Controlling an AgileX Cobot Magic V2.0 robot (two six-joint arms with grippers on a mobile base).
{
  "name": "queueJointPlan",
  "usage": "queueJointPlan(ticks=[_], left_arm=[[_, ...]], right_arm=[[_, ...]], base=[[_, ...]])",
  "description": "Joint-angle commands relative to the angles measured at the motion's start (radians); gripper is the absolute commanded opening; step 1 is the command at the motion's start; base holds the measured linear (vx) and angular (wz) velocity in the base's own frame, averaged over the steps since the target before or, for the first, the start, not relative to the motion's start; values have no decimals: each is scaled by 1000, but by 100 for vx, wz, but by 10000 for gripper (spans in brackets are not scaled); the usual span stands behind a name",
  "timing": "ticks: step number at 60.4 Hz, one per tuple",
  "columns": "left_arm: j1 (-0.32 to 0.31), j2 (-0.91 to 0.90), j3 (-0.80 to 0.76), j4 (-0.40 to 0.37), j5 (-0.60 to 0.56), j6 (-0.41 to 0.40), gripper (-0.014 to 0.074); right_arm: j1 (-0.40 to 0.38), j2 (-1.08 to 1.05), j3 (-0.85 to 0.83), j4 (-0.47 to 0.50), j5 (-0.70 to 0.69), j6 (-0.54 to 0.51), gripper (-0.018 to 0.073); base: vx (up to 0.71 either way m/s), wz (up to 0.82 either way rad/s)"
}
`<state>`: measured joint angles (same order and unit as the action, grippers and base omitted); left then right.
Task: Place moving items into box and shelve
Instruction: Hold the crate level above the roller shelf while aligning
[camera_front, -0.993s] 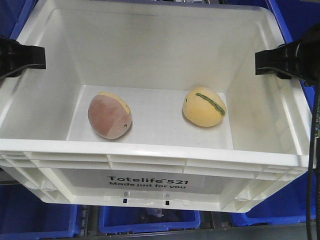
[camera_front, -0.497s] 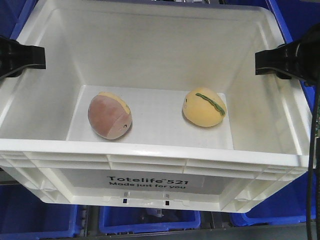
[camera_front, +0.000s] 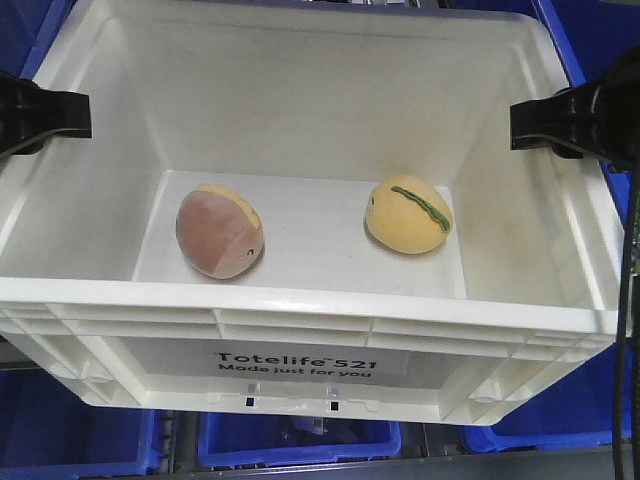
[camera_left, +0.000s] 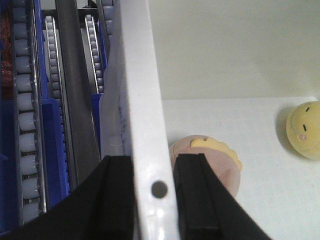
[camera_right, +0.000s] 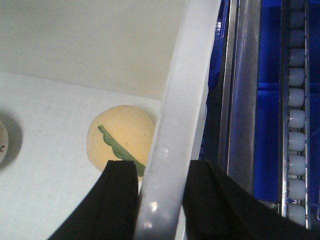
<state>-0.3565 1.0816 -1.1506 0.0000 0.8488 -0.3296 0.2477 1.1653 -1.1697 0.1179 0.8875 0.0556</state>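
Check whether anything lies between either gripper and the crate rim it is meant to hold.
Nothing visible does. The left gripper and right gripper each straddle the white crate's side rim directly.

likely warehouse | roller racks (camera_left: 25, 125) | blue bins (camera_front: 300, 440)

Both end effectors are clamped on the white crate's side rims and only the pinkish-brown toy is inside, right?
Not quite. The pale yellow striped toy is inside too, beside the pinkish-brown toy, as the front view shows. Left end effector and right end effector do straddle the white crate rims.
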Motion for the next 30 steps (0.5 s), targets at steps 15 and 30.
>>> queueJointPlan(ticks=[15,30], left_arm=[[-2,-34,-43,17,-145,-2,-6],[-2,29,-43,17,-170,-2,-6]], right_arm=[[-7,-32,-40,-38,-115,-19,-5],[-7,-3,-40,-41,-167,-19,-5]], base=[[0,0],[0,0]])
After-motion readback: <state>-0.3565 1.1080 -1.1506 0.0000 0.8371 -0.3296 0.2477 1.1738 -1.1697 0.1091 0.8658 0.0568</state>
